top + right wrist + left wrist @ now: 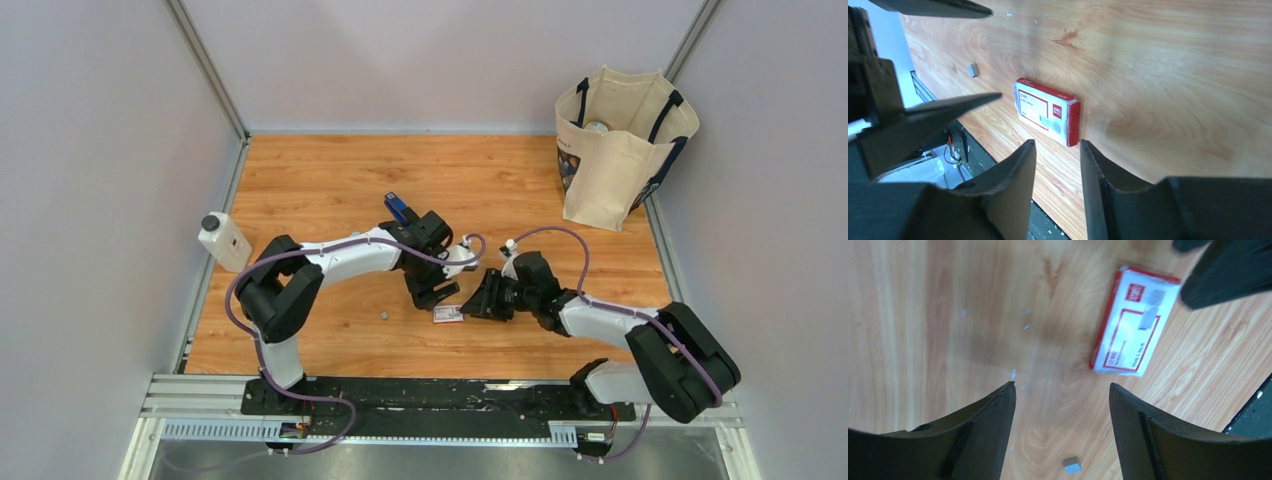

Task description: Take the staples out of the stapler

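The blue stapler [400, 210] lies on the wooden table just behind my left wrist and shows only in the top view. A tiny grey block of staples [384, 316] lies loose on the table; it also shows in the left wrist view [1072, 465] and the right wrist view [974, 70]. My left gripper [1062, 386] is open and empty, low over the table, with the staples between and behind its fingers. My right gripper [1057, 142] is open by a narrow gap and empty, its tips just short of the red-and-white box [1048, 111].
The red-and-white box [448, 314] lies between the two grippers [1135, 322]. A white bottle [225, 240] stands at the left edge. A cream tote bag [620, 145] stands at the back right. The black base rail [430, 395] runs along the near edge.
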You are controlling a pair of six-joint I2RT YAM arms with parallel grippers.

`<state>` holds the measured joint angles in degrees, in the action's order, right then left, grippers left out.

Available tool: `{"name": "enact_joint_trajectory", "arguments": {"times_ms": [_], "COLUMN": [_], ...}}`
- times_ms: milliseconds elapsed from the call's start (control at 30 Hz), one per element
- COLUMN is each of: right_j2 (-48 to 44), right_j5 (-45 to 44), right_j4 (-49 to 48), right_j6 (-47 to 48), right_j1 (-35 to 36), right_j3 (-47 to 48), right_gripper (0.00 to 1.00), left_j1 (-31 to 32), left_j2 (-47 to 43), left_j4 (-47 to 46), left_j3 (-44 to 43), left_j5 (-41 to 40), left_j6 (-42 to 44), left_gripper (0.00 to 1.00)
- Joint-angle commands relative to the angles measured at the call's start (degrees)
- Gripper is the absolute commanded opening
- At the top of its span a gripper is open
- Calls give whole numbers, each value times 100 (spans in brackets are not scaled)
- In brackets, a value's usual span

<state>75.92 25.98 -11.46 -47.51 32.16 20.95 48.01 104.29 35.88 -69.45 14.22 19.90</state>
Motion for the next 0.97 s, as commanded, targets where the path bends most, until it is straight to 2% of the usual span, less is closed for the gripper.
{"name": "enact_joint_trajectory", "arguments": {"times_ms": [0,67,233,267,333,467,567,700,800,933], "right_j2": [-507,-665,-947,-1008,-1105,-975,-632,-718,-824,-886], "right_j5": [-365,-435,-734,-856,-1155,-1560,-1517,-1420,-1385,-1472], "right_j4": [1057,1452,2287,2498,2955,3711,4029,3968,4029,4354], "right_j6": [558,681,962,1067,1260,1638,1823,1885,1929,2035], "right_j1": [-114,-140,-149,-149,-149,-149,-149,-140,-140,-140], "right_j3": [242,339,769,944,1322,2148,2685,2844,2985,3230], "right_gripper": [46,55,70,76,100,100,100,100,100,100], "left_j1": [-449,-643,-995,-1030,-1109,-1433,-2066,-2900,-3472,-3833], "left_j2": [-549,-813,-1621,-1805,-2122,-2746,-2949,-3054,-3458,-4020], "left_j4": [234,419,1201,1411,1868,2169,2414,2775,2574,2372], "left_j3": [-174,-209,-507,-578,-727,-588,-464,-429,-184,177], "left_j5": [204,327,372,328,152,-42,273,695,837,741], "left_j6": [-144,-153,-57,-4,136,146,84,-144,-381,-601], "left_gripper": [79,80,81,81,82,81,81,81,81,81]}}
